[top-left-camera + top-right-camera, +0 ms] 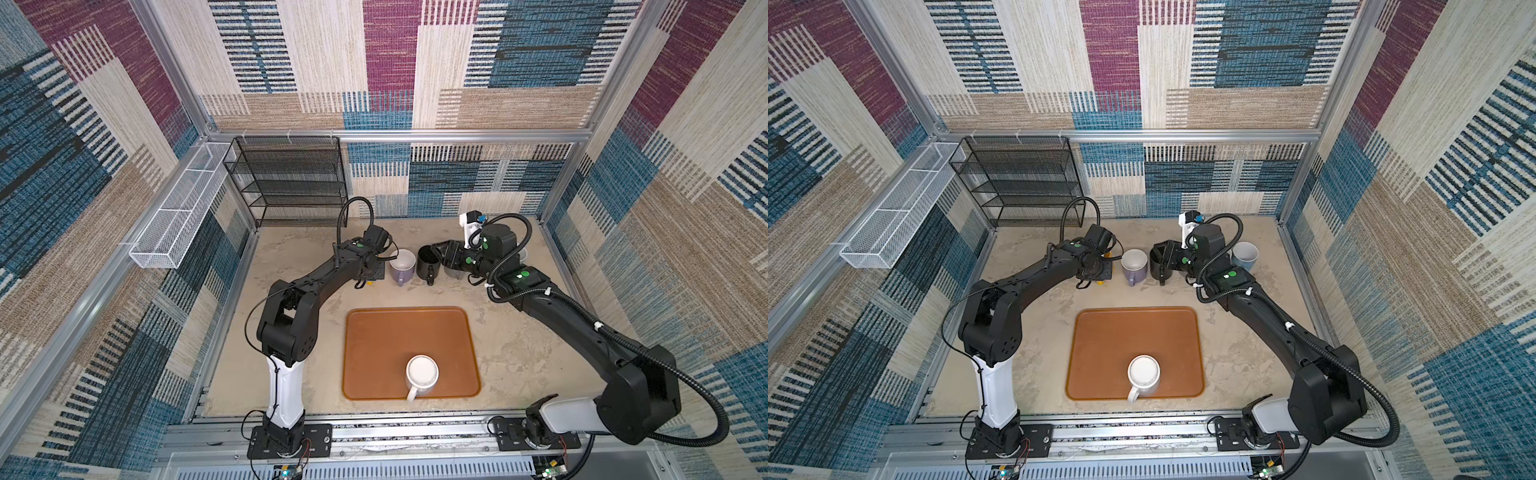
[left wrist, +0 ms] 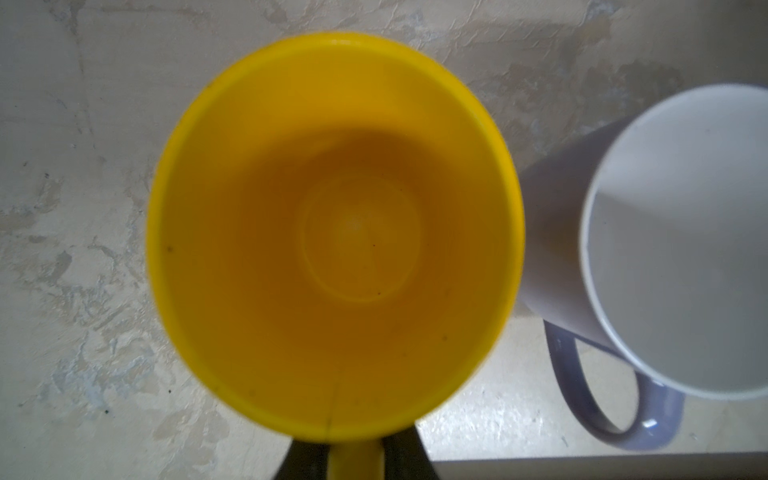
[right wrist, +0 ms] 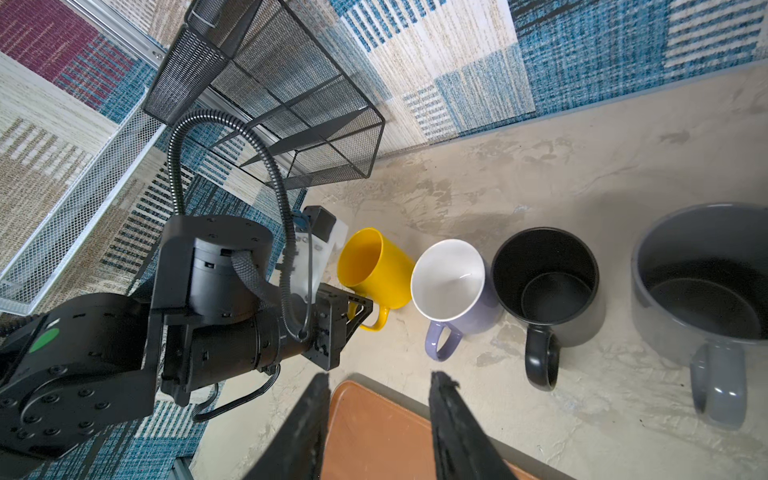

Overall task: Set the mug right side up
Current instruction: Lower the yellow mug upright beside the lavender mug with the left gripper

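Your yellow mug [image 3: 374, 266] stands mouth up at the left end of a row of mugs at the back of the bench [image 1: 519, 353]. The left wrist view looks straight down into its empty bowl. Your left hand [image 3: 363, 311] is closed on its handle. Holding the handle leaves the body free to seat flat. The base appears to be on the bench, though contact cannot be confirmed.

The lavender mug [image 3: 453, 286] is just beside it; whether the two touch cannot be told. Beyond it stand a black mug [image 3: 544, 282] and a grey mug [image 3: 702, 282], all upright with handles facing the front. This suggests a deliberate line-up.

Your right hand [image 3: 378, 415] is open and empty, its fingers apart above the back edge of the brown tray [image 1: 374, 332], near the black mug and clear of the left arm's work.

A white mug [image 1: 422, 372] sits near the tray's front edge with its flat base upward. By my judgement it is still inverted and awaiting you. Release the yellow mug gently, given its close neighbour.
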Robot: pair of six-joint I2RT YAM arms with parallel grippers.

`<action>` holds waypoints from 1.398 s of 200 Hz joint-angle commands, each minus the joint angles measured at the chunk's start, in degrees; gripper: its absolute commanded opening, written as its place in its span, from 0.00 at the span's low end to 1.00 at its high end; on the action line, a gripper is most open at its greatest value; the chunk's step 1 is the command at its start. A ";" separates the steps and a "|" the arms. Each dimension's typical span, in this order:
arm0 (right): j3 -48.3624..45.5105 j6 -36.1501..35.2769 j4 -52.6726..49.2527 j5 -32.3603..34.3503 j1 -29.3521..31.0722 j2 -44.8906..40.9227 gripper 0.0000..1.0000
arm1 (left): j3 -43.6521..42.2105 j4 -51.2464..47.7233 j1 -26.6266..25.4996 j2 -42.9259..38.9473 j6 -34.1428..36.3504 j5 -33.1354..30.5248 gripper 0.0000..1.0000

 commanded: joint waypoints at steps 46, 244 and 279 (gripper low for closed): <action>0.54 -0.34 0.43 -0.40 -0.04 0.69 0.43 | 1.07 1.40 -0.05 1.43 -1.43 -1.63 0.00; 0.29 -0.35 0.36 -0.35 0.01 0.17 0.43 | -1.83 1.88 -2.44 0.64 -4.34 0.63 0.00; 0.02 -0.44 0.43 -0.39 -0.04 -0.10 0.43 | -2.17 1.89 -2.62 0.73 -4.44 0.74 0.00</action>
